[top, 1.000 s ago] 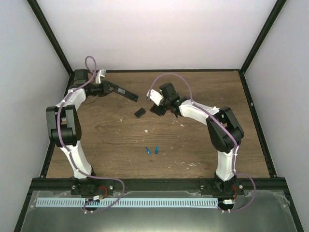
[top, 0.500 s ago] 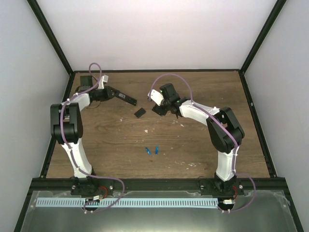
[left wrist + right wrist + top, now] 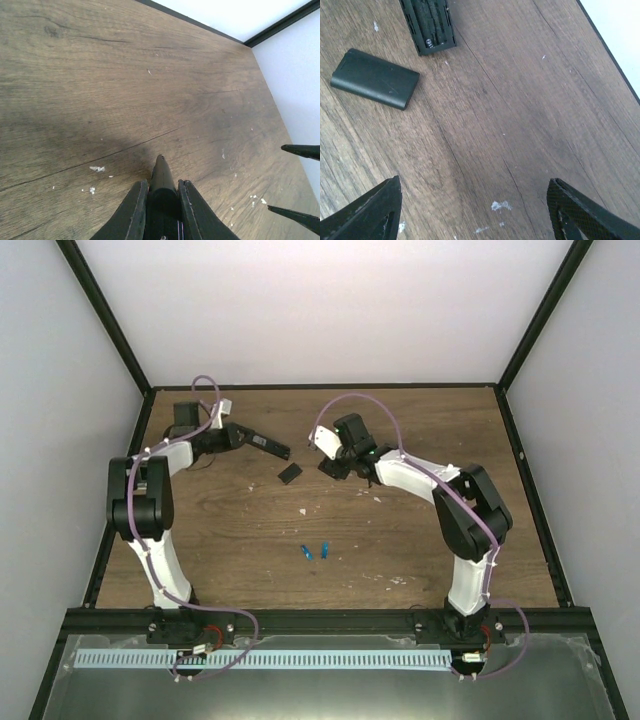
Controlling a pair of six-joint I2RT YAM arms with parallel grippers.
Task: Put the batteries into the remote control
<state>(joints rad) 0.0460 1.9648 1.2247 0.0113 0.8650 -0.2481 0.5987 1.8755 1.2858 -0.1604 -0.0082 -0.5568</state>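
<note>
Left wrist view: left pincer (image 3: 162,183) clamps remote control (image 3: 160,170). Right pincer (image 3: 473,181) wide, empty. Set remote compartment-up, steady on worktop (image 3: 400,540), then right fetches batteries (image 3: 314,552).

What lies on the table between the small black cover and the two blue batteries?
Top view: only bare table and one pale speck of debris lie between the cover and the batteries.

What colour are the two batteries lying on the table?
The batteries are bright blue; the top external view shows them best.
</note>
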